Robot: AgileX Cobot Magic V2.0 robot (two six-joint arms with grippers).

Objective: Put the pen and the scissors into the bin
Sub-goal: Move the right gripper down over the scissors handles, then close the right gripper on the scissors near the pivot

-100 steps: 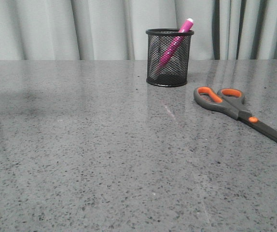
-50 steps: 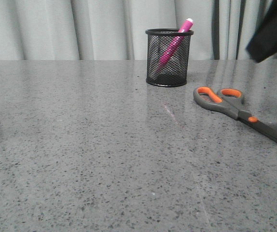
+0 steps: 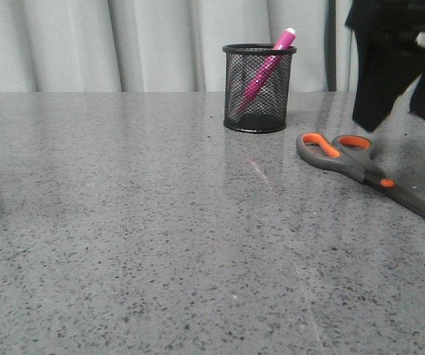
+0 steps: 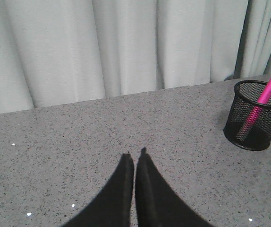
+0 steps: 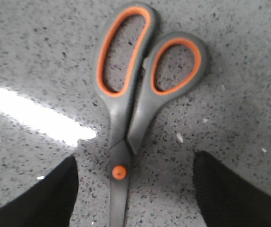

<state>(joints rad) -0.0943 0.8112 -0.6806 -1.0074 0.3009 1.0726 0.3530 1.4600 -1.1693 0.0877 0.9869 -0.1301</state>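
Front view: pen already leaning inside the bin, scissors flat on the bench to the right of the bin, loops toward the bin, blades running out to the right edge. Right end effector hanging above the loops, fingers spread, holding nothing — clearly the nearer arm; left not visible here. Left wrist view: left end effector with fingers pressed together, empty, over bare bench; bin and pen well off to one side. Right wrist view: scissors centred between the two dark fingers, long axis running straight along the gap, orange pivot dot level with the fingertips, loops farther out. Fingers wide apart, touching nothing — probably set for a descent and a close across the handles near the pivot.
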